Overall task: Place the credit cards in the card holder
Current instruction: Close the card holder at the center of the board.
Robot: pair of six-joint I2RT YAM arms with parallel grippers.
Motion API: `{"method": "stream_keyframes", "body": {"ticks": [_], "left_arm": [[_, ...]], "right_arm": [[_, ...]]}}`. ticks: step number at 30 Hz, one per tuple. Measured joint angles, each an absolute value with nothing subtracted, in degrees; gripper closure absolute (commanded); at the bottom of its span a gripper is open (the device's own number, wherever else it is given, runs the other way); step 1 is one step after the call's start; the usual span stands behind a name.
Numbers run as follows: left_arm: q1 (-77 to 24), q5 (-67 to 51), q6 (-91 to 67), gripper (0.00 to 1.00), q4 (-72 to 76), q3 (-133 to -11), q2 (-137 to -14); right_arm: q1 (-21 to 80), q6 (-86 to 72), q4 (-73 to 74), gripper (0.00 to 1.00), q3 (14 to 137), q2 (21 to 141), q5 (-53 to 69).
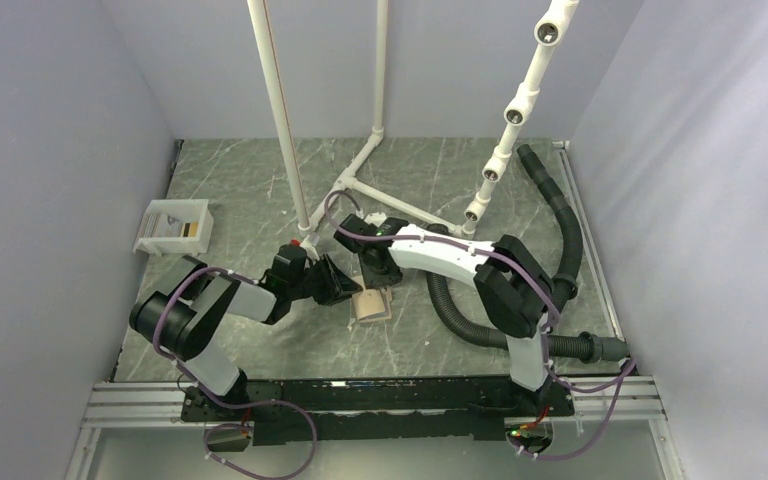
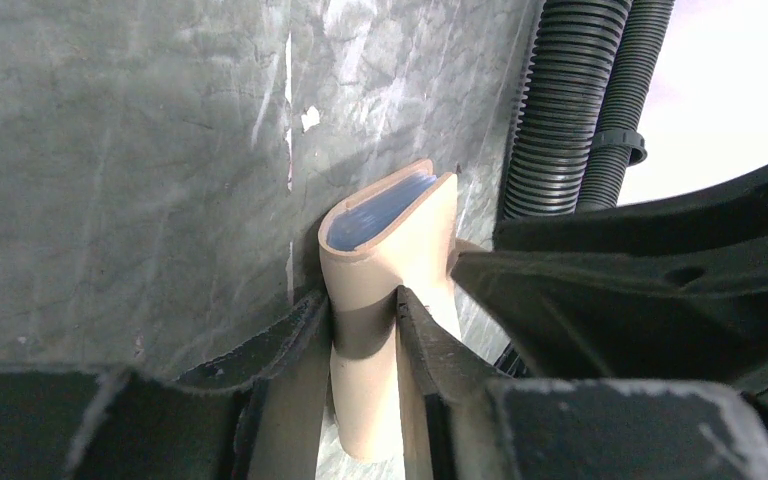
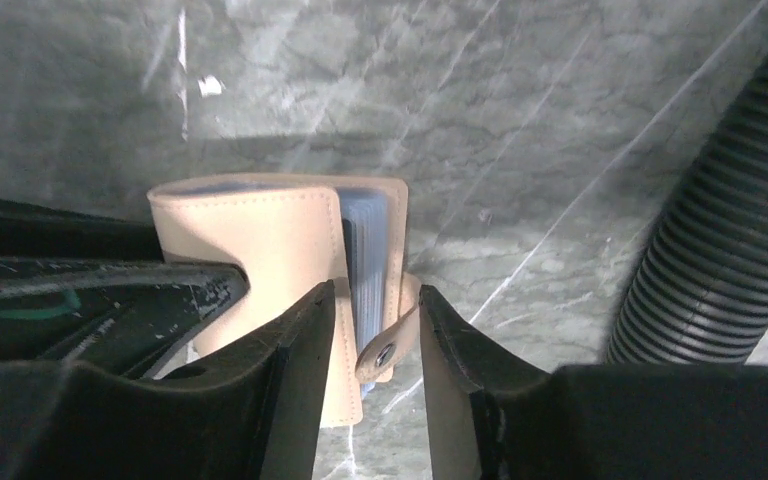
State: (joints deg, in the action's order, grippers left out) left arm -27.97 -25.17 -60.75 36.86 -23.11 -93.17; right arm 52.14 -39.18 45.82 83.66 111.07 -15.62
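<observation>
Where the top view begins, at far left: one white tray (image 1: 173, 227) sits left of centre, right beside the left arm. A dark-brown patch (image 1: 193, 232) in its right end is too small to name.
Credit cards: no view allows a count.
Left gripper (image 2: 360, 322): extends from the left to the middle of the frame. It is clamped on the card holder (image 2: 390, 245), one finger on each side of the tan cover.
Card holder place: middle of the table, between the two grippers, partly spread.
Right gripper (image 3: 375, 318): sits just above the holder in the top view. Its fingers are a little apart, straddling the blue-grey pocket stack (image 3: 363, 250), the rear cover and the closing tab (image 3: 385, 350). Whether they pinch cannot be told.
White pipe frame (image 1: 282, 120): upper middle of the top view.
Black corrugated hose (image 1: 570, 245): right of centre, curving behind the right arm.
Top view alone: tray, pipes and both arms whole.
Left wrist view alone: the holder's curved fold seen end-on with blue lining inside, and two hoses side by side at upper right.
Right wrist view alone: the stitched front cover and the tab's metal snap.
Counts: two arms, two grippers, one holder, one tray.
</observation>
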Motion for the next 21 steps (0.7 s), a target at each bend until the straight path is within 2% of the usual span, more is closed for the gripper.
{"method": "stream_keyframes", "body": {"ticks": [6,10,16,21], "left_arm": [[-28.0,-25.1,-60.8,0.66,37.0,-23.0,-93.2],[-28.0,-25.2,-60.8,0.66,37.0,-23.0,-93.2],[-28.0,-25.1,-60.7,0.66,36.9,-23.0,-93.2],[-28.0,-25.1,-60.7,0.66,36.9,-23.0,-93.2]], "right_arm": [[54.7,-40.5,49.2,0.63,84.2,111.7,-18.8],[55.7,-41.0,51.2,0.77,85.1,111.7,-21.1],[56.2,-41.4,52.6,0.8,85.3,111.7,-22.5],[56.3,-41.4,52.8,0.98,85.3,111.7,-22.5]]}}
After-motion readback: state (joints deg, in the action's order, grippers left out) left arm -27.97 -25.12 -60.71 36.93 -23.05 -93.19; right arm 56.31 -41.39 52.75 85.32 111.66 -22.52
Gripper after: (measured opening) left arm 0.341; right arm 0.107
